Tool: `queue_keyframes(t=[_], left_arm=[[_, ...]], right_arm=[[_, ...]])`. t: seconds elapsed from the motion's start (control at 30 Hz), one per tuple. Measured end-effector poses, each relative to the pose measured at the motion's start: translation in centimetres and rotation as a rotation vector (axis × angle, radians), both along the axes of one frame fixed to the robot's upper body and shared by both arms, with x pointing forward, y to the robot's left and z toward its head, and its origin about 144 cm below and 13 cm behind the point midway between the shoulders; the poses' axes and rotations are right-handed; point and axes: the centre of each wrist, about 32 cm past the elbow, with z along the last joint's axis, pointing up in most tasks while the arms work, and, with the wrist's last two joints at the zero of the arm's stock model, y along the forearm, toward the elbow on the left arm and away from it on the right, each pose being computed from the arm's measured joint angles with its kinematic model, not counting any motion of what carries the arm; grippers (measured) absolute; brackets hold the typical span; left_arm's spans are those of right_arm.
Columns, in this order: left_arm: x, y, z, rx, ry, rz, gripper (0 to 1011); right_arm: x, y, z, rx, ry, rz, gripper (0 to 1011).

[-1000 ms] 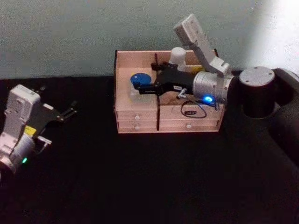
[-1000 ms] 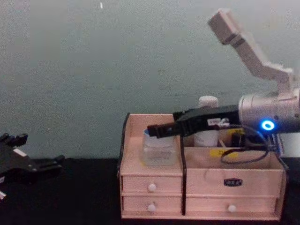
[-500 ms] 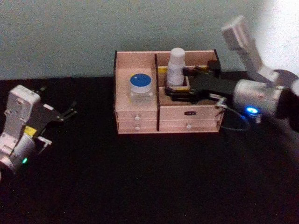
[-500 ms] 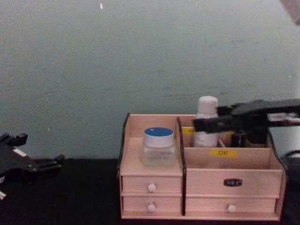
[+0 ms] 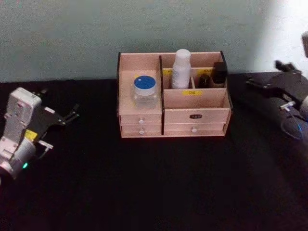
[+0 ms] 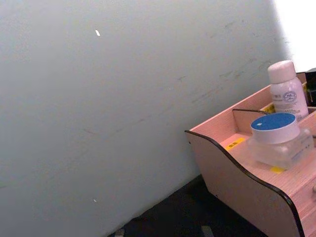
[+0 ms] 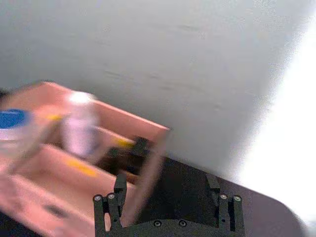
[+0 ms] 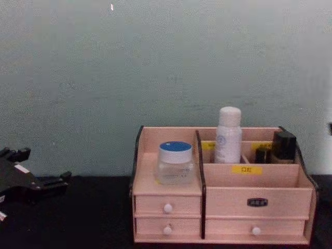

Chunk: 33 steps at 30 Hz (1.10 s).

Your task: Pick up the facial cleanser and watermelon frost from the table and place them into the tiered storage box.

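Facial cleanser point(image 5: 181, 68) stands upright in a rear compartment of the storage box point(image 5: 173, 121), jar point(image 5: 145, 89) on its left shelf at nine o'clock; both grippers, left point(image 5: 67, 117) and right point(image 5: 263, 83), sit well apart with fingers spread and empty, so only an arm sweeping back could topple the tall bottle.

Black table point(image 5: 159, 183), pale wall point(image 8: 129, 67)

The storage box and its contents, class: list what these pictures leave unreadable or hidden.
- Rear yellow labels, chest view: partly hidden by the bottles.
- Facial cleanser base: hidden behind a divider of the tiered storage box.
- Small dark bottles, head view: lower parts hidden by the compartment walls.
- Right wrist view: box contents smeared by blur.
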Motion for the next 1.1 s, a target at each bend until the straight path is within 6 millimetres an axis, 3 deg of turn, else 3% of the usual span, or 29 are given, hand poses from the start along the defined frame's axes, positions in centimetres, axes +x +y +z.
queue_keyframes(t=[0.3,0.7,1.1], left_arm=[[0.0,0.0,0.0,0.0,0.0,0.0,1001],[0.0,0.0,0.0,0.0,0.0,0.0,1001],[0.0,0.0,0.0,0.0,0.0,0.0,1001]], right_arm=[[-0.8,0.1,-3.3,-0.053,0.004,-0.239,1002],[-0.4,0.8,-7.1,-0.085,0.097,-0.282,1002],[-0.4,0.8,-7.2,-0.085,0.105,-0.284,1003]])
